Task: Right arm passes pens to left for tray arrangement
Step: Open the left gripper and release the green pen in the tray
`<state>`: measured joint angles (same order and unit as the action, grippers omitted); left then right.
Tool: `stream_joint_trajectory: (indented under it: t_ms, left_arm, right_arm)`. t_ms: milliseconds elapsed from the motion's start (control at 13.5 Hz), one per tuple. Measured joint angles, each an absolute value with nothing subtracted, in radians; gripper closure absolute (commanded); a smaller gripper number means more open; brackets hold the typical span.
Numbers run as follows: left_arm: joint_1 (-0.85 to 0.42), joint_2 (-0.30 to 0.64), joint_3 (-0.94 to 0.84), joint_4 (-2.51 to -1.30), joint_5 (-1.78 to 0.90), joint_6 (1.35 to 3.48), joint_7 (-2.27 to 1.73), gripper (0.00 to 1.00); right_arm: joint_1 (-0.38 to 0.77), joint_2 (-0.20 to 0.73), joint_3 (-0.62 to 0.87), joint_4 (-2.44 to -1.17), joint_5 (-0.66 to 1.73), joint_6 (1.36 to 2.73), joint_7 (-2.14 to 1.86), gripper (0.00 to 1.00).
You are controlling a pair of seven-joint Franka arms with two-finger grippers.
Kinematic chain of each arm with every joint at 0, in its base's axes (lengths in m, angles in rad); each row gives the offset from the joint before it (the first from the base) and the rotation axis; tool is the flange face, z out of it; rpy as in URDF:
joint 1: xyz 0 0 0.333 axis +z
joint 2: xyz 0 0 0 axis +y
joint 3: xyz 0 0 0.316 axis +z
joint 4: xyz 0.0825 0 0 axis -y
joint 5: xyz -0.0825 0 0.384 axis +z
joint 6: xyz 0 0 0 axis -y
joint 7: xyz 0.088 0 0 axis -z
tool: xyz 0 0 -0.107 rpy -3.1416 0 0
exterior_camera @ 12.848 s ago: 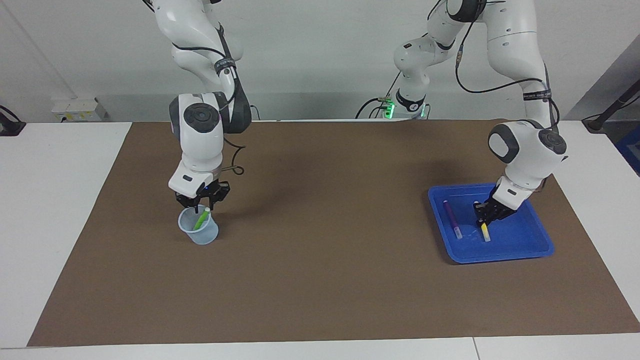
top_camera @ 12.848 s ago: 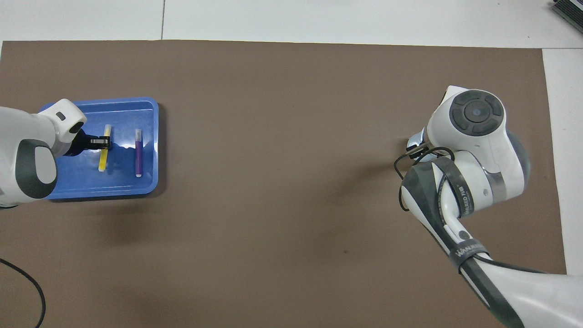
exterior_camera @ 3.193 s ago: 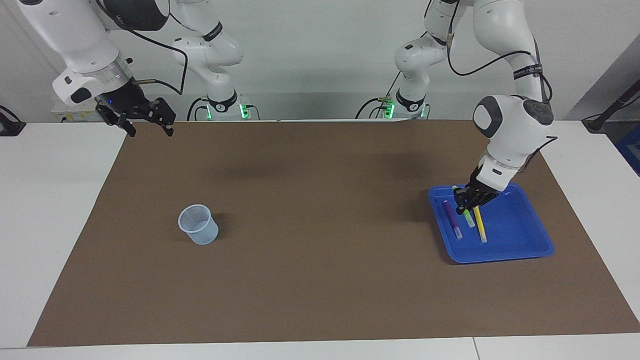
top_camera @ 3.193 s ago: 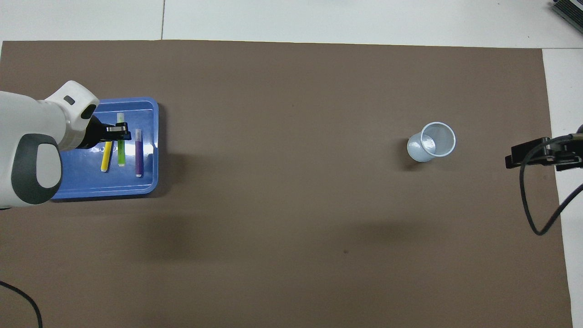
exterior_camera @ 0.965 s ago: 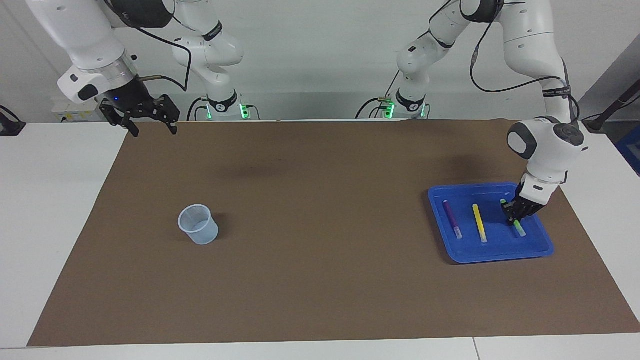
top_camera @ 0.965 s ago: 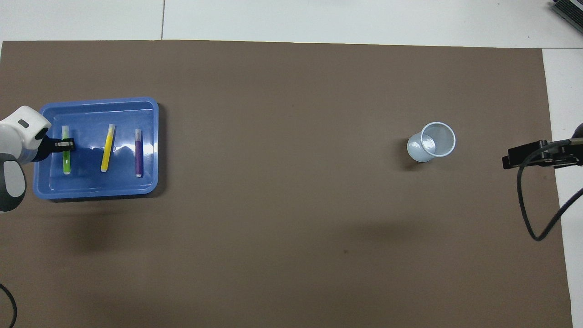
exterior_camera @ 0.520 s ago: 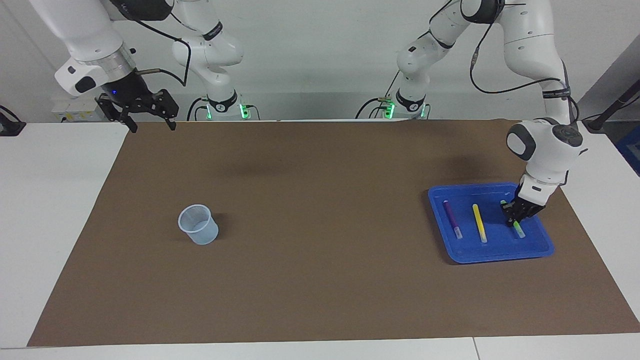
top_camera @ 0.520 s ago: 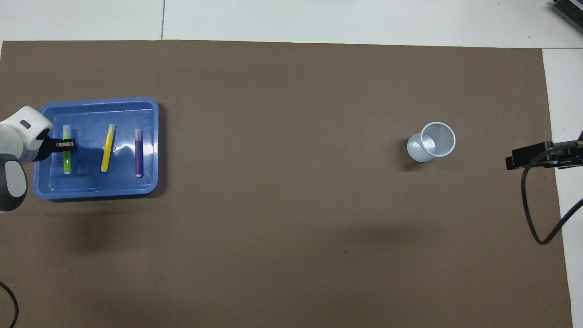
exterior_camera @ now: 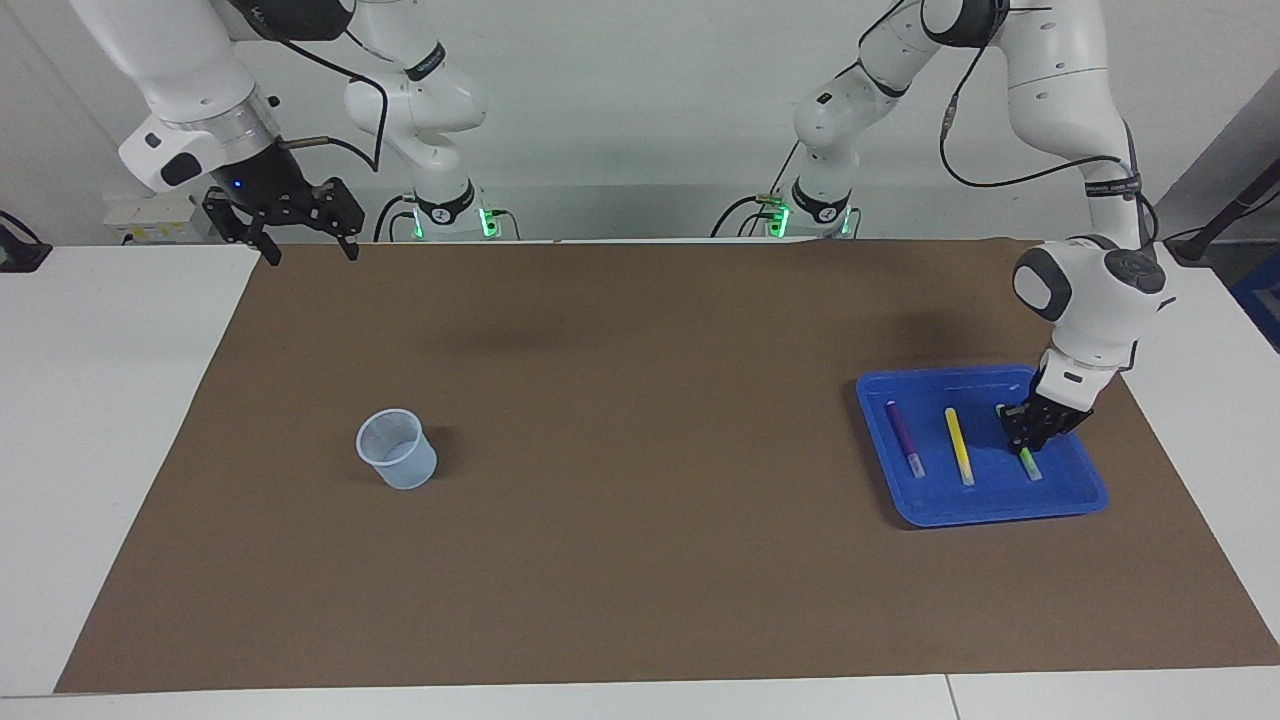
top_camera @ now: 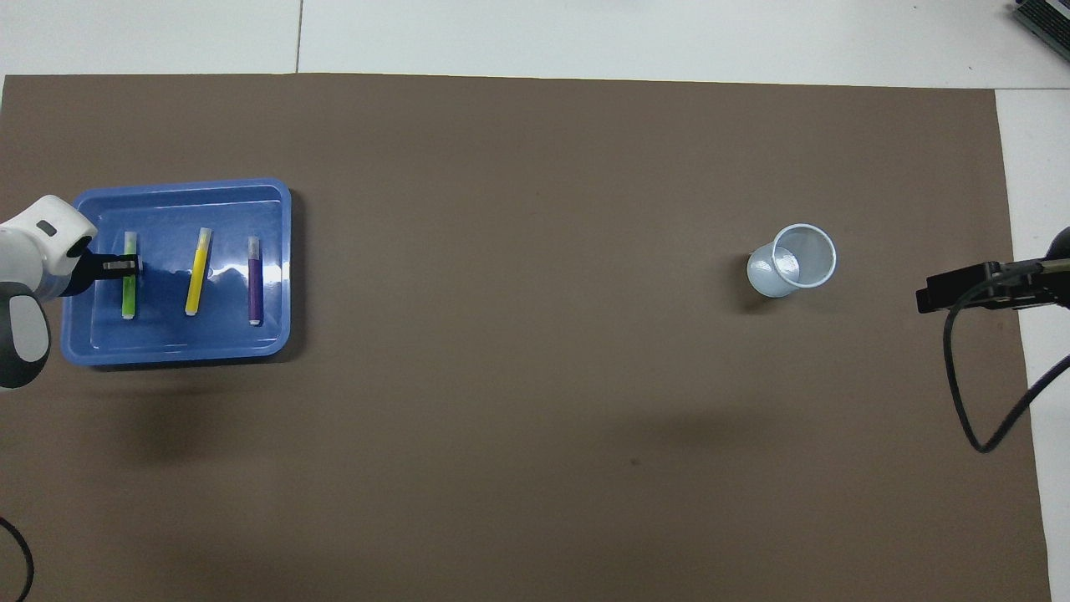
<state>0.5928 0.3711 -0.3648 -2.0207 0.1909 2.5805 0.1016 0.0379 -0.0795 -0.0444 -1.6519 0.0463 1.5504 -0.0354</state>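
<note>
The blue tray [exterior_camera: 1075,500] [top_camera: 180,347] sits on the brown mat at the left arm's end of the table. Three pens lie side by side in it: purple [exterior_camera: 903,438] [top_camera: 254,280], yellow [exterior_camera: 958,445] [top_camera: 197,272] and green [exterior_camera: 1029,465] [top_camera: 129,288]. My left gripper [exterior_camera: 1030,432] [top_camera: 119,266] is down in the tray right over the green pen's middle; its grip on the pen cannot be made out. My right gripper [exterior_camera: 308,250] [top_camera: 961,288] hangs open and empty, high over the mat's edge at the right arm's end.
A small translucent plastic cup [exterior_camera: 396,449] [top_camera: 792,260] stands upright on the mat toward the right arm's end. The brown mat [exterior_camera: 640,560] covers most of the white table. The right arm's black cable [top_camera: 961,393] loops down over the mat's edge.
The green pen has shifted slightly toward the yellow pen under the left gripper, which is now still. The right gripper has risen high, moved aside and opened fully.
</note>
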Motion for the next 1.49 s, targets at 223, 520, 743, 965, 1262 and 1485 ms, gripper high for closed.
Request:
stream_joint_trajectory:
  t_ms: [223, 520, 743, 965, 1262, 1485]
  left_arm:
    - [0.593, 0.371, -0.365, -2.021, 0.191, 2.581, 0.102, 0.61]
    - [0.592, 0.372, -0.366, -2.021, 0.191, 2.581, 0.098, 0.34]
    - [0.584, 0.372, -0.367, -2.016, 0.191, 2.581, 0.047, 0.04]
    - [0.575, 0.372, -0.371, -1.996, 0.191, 2.561, 0.033, 0.01]
    - [0.535, 0.372, -0.373, -1.927, 0.191, 2.446, 0.027, 0.0]
    - [0.513, 0.364, -0.379, -1.87, 0.191, 2.373, 0.027, 0.0]
  right_arm:
    - [0.038, -0.086, -0.03, -1.652, 0.046, 1.55, -0.035, 0.0]
    - [0.034, -0.093, -0.034, -1.652, 0.046, 1.55, -0.035, 0.0]
    - [0.034, -0.095, -0.034, -1.652, 0.046, 1.55, -0.035, 0.0]
    - [0.033, -0.097, -0.036, -1.652, 0.046, 1.551, -0.035, 0.0]
    - [0.033, -0.098, -0.036, -1.652, 0.046, 1.551, -0.035, 0.0]
    - [0.033, -0.099, -0.038, -1.652, 0.046, 1.55, -0.035, 0.0]
